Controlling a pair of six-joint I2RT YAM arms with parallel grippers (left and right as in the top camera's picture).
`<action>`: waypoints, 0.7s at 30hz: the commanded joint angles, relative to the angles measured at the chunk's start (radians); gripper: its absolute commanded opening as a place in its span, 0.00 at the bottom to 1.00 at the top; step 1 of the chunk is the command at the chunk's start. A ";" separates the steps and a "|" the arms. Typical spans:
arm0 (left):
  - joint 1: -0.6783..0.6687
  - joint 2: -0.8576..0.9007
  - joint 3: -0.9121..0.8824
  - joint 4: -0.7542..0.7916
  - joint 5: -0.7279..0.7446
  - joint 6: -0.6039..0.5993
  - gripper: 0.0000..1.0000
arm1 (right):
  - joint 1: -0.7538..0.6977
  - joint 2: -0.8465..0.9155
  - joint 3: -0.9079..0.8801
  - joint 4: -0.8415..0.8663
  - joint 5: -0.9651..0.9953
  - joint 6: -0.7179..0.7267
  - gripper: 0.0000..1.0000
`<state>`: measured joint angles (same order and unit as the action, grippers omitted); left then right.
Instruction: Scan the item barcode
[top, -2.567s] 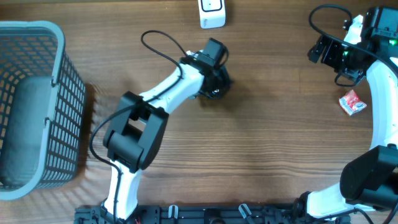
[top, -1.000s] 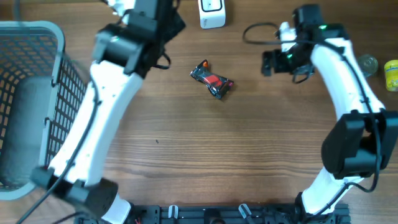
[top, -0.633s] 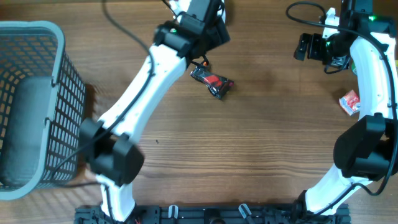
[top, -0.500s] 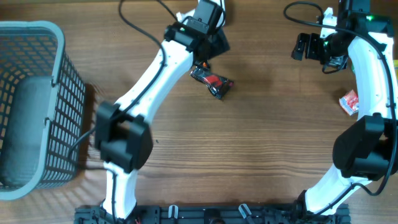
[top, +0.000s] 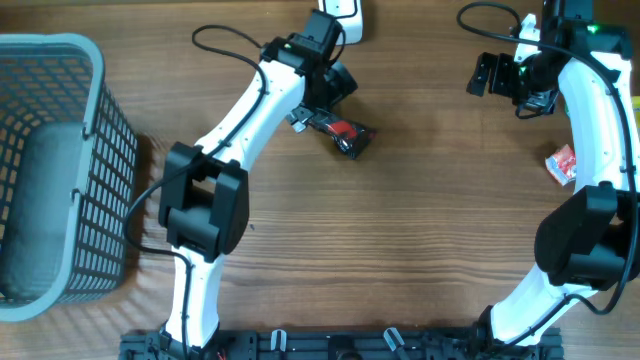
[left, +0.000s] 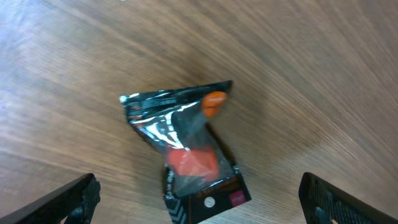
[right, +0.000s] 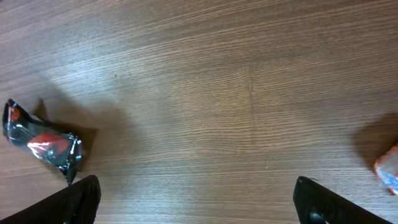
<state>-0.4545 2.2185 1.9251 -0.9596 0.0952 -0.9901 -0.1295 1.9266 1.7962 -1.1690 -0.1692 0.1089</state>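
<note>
The item is a black foil packet (top: 343, 133) with a red patch, lying flat on the wooden table near the back middle. My left gripper (top: 318, 108) hovers over its left end, open. In the left wrist view the packet (left: 186, 149) lies between and ahead of the wide-apart fingertips (left: 74, 199), untouched, and the left gripper (left: 199, 202) holds nothing. A white scanner (top: 340, 12) stands at the back edge just behind. My right gripper (top: 500, 78) is open and empty at the back right; in its view the packet (right: 43, 144) lies far left of the right gripper (right: 198, 199).
A grey mesh basket (top: 60, 170) stands at the left edge. A small red-and-white packet (top: 565, 165) lies at the right, beside the right arm, also at the right wrist view's edge as the red-and-white packet (right: 388, 168). Black cables loop off both arms.
The left arm has swung from the back left to the right and come down over the packet's left end. The right gripper moved right toward the back corner, then held still.
</note>
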 joint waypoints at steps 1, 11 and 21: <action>-0.014 0.056 0.006 -0.018 0.028 -0.070 0.99 | 0.008 0.000 0.012 -0.009 -0.039 0.026 1.00; -0.051 0.083 0.006 0.045 0.034 -0.075 0.99 | 0.008 0.000 0.012 -0.019 -0.047 0.032 1.00; -0.059 0.173 0.006 0.027 0.069 -0.117 0.99 | 0.008 0.000 0.012 -0.039 -0.047 0.052 1.00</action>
<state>-0.5106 2.3417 1.9251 -0.9142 0.1474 -1.0763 -0.1276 1.9266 1.7962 -1.2057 -0.2020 0.1390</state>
